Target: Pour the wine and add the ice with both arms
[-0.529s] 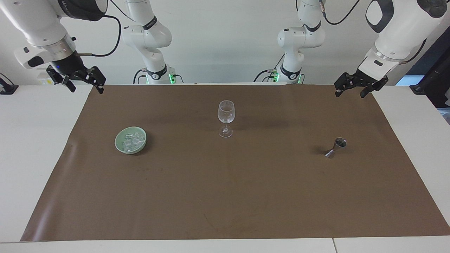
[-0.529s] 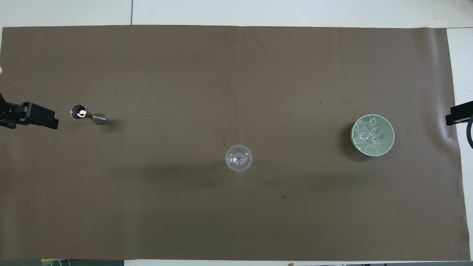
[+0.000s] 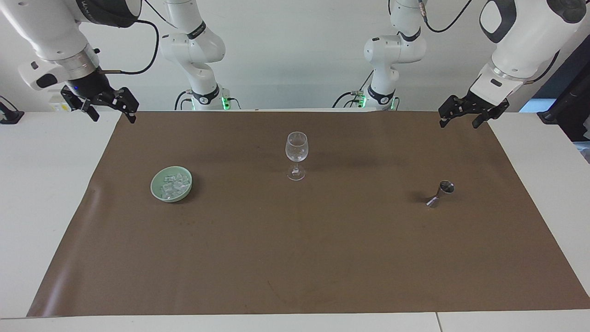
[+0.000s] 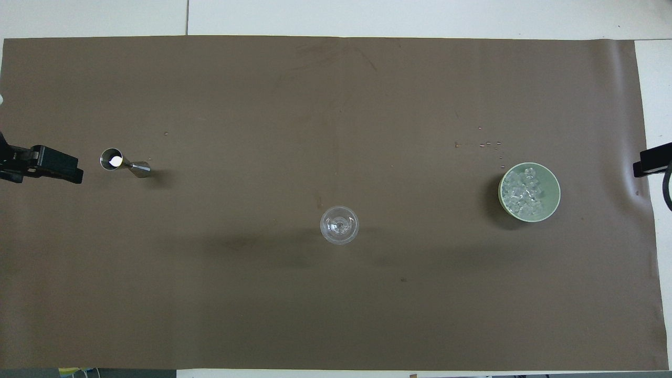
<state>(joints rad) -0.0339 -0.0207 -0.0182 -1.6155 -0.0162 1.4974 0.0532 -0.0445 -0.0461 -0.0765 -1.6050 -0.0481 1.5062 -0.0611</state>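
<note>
An empty clear wine glass (image 3: 296,150) (image 4: 339,224) stands upright mid-mat. Toward the right arm's end sits a pale green bowl (image 3: 154,186) (image 4: 554,181) holding the ice (image 3: 174,183) (image 4: 520,195), several small clear cubes. A steel jigger (image 3: 441,192) (image 4: 123,163) stands toward the left arm's end; whether wine is in it cannot be told. My left gripper (image 3: 459,121) hangs open over the mat at its own end, holding nothing. My right gripper (image 3: 114,116) hangs open near the mat's edge at its end, also holding nothing. Both arms wait.
A brown mat (image 3: 295,258) (image 4: 315,94) covers most of the white table (image 3: 46,193). A few tiny specks (image 4: 488,143) lie on the mat just farther from the robots than the bowl. The two arm bases (image 3: 205,99) stand at the table's robot edge.
</note>
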